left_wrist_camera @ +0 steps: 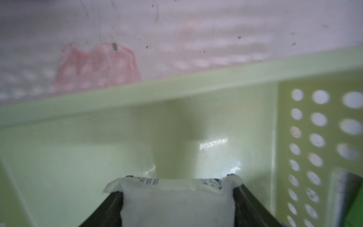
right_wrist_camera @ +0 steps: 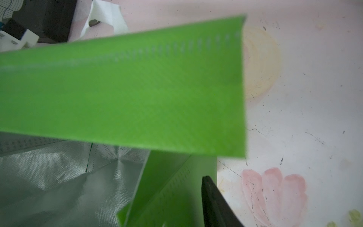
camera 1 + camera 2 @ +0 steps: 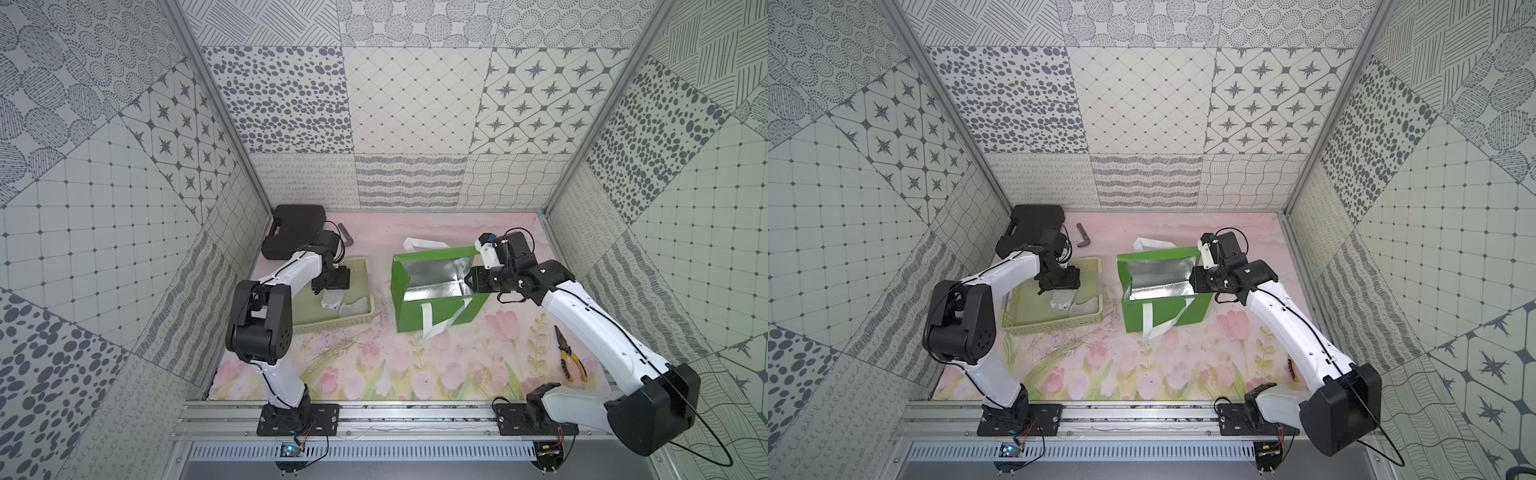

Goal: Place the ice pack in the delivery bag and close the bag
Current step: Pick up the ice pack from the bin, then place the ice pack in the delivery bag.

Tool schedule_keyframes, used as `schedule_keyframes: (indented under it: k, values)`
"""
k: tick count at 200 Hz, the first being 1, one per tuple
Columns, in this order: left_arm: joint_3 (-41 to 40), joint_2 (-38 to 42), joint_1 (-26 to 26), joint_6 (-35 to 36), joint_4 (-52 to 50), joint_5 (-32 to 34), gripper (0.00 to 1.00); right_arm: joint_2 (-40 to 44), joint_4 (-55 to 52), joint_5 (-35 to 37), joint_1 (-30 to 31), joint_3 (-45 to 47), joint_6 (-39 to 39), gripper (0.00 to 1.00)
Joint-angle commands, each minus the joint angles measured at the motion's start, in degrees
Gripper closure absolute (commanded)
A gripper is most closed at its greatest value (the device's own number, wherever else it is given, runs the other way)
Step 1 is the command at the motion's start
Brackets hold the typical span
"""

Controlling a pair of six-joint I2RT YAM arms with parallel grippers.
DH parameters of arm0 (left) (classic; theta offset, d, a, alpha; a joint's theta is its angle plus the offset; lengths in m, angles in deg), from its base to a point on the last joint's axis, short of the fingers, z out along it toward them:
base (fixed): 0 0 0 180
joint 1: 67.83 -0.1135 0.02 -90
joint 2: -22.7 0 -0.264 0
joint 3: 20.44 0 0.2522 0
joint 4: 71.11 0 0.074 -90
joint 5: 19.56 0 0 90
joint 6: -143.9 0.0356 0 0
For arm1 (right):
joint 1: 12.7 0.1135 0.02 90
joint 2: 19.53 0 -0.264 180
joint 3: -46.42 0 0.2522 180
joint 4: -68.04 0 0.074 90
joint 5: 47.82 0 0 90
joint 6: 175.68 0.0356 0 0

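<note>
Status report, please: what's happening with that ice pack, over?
Left gripper shut on the ice pack, over the basket. Right gripper at side wall of the delivery bag, grip unclear. Bag mouth open; basket rim to clear.

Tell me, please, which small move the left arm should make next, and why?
Probably lift straight up. The left claw is closed on the ice pack, low inside the basket, whose wall stands between it and the delivery bag, which the right claw holds open.
</note>
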Motion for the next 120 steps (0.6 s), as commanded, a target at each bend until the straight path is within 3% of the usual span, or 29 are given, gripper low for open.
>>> schedule_keyframes:
  k: [1,47,85,120]
  values:
    - [3.2,7.3,0.1,-0.9,-8.6,-3.8,0.69,-0.6,-0.1,1.2,0.3,-1.4,1.1,0.6]
    - [14.1,15.7,4.4,-1.2,-16.5,-9.5,0.72,-0.2,-0.1,1.4,0.3,-1.3,1.5,0.6]
    - [28.5,15.2,16.2,-0.9,-18.3,-8.8,0.74,0.6,-0.2,1.3,0.3,-0.9,1.7,0.6]
    - [42.6,6.1,29.3,2.6,-18.1,-9.1,0.74,1.4,0.0,1.1,0.3,-0.4,1.7,0.6]
